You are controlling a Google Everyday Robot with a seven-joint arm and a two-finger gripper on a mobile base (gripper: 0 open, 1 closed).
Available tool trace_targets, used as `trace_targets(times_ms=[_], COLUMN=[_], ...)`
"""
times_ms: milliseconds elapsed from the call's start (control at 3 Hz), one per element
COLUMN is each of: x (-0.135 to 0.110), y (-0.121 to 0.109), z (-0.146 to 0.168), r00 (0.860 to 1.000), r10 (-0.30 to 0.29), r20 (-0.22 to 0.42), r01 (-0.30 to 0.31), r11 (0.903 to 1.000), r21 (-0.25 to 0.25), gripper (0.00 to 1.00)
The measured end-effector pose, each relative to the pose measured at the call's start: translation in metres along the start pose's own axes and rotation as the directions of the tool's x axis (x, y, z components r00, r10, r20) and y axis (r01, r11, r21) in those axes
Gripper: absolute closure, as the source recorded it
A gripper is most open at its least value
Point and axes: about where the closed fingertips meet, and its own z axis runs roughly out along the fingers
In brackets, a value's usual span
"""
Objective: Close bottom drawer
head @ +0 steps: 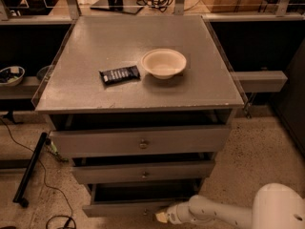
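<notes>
The bottom drawer (124,208) is the lowest and narrowest of three grey drawers. It stands pulled out, with its dark interior (143,192) showing above the slim front panel. My gripper (161,217) is at the end of the white arm (214,213), low at the right part of the drawer's front panel, touching or very near it. The middle drawer (143,171) and the wide top drawer (140,141) with a brass-coloured knob also stand pulled out a little.
On the cabinet top (86,46) lie a cream bowl (163,62) and a dark snack bar (119,74). A black pole (29,168) and cables lie on the floor at left. Shelves flank the cabinet on both sides.
</notes>
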Motion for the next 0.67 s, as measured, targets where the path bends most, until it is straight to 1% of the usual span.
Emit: trace_targets(times_ms=[667], x=[-0.0049], y=[0.0028], z=[0.0011], r00=[1.000], r10=[-0.004], r20=[0.008], r01=[0.004], r11=[1.0000], r21=[-0.006], gripper=[1.00])
